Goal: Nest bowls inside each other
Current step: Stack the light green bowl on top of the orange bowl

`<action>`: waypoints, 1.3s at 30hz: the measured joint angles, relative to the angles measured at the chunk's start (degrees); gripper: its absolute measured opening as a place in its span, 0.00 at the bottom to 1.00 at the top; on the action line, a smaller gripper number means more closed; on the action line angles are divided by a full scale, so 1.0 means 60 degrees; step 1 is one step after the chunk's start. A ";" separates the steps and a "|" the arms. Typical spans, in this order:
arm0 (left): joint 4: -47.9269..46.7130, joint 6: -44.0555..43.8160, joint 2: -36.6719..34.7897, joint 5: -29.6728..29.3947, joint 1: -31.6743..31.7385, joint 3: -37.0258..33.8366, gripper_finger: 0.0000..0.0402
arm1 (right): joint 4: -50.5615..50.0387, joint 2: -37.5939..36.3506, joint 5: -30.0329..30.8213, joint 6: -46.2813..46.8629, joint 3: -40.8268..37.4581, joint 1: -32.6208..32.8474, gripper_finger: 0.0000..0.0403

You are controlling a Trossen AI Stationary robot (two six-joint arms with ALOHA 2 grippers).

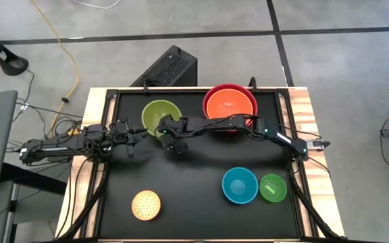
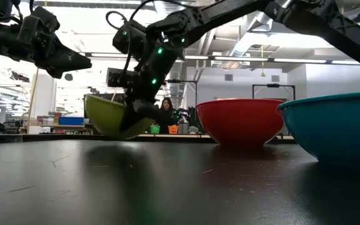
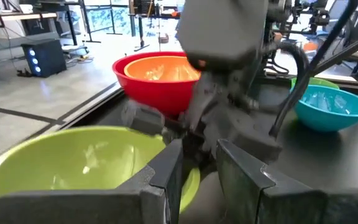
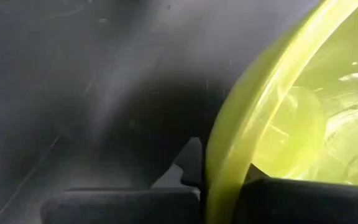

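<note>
The lime green bowl (image 1: 158, 113) stands at the far left of the black table, and my right gripper (image 1: 170, 131) is shut on its rim. It looks tilted in the low view (image 2: 108, 117). The red bowl (image 1: 211, 94) at the far middle holds the orange bowl (image 1: 229, 106). The blue bowl (image 1: 240, 185) and the small green bowl (image 1: 273, 187) sit side by side near the front right. The small pale yellow bowl (image 1: 146, 205) sits at the front left. My left gripper (image 1: 139, 135) hovers just left of the lime bowl with a narrow gap between its fingers, holding nothing. My right gripper has the lime green bowl's rim (image 4: 224, 163) on the side toward the table's near right. One finger (image 4: 303, 200) is inside the bowl and the other (image 4: 123, 202) is outside. The fingers slant down from the right. The bowl is tilted; whether its underside (image 2: 119, 134) is still on the table, I cannot tell.
A raised black rim (image 1: 181, 90) and wooden side boards (image 1: 306, 115) frame the table. My right arm (image 1: 248, 127) stretches across in front of the red bowl. Bare black tabletop (image 1: 194, 182) lies in the middle. A person (image 2: 166, 107) is in the room far behind.
</note>
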 joint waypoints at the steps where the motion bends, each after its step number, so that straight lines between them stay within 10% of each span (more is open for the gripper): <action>1: -0.0004 -0.0002 0.0000 -0.0002 0.0001 0.0000 0.22 | -0.0145 -0.0099 0.0007 0.0041 0.0000 0.0000 0.06; 9: -0.0020 -0.0016 0.0000 0.0002 0.0001 0.0000 0.22 | -0.1399 -0.1357 0.0092 0.0609 0.0000 0.0121 0.05; 17: -0.0032 -0.0050 -0.0002 0.0000 0.0001 0.0000 0.22 | -0.2307 -0.3021 0.2519 0.1082 0.0000 0.0288 0.05; 28: -0.0083 -0.0071 0.0000 0.0025 0.0004 0.0000 0.22 | -0.6404 -0.5144 0.2456 0.4887 -0.0129 0.0284 0.05; 39: -0.0047 -0.0191 -0.0001 0.0015 0.0004 0.0000 0.22 | -0.5208 -0.8055 0.1937 0.6373 -0.4235 0.0055 0.05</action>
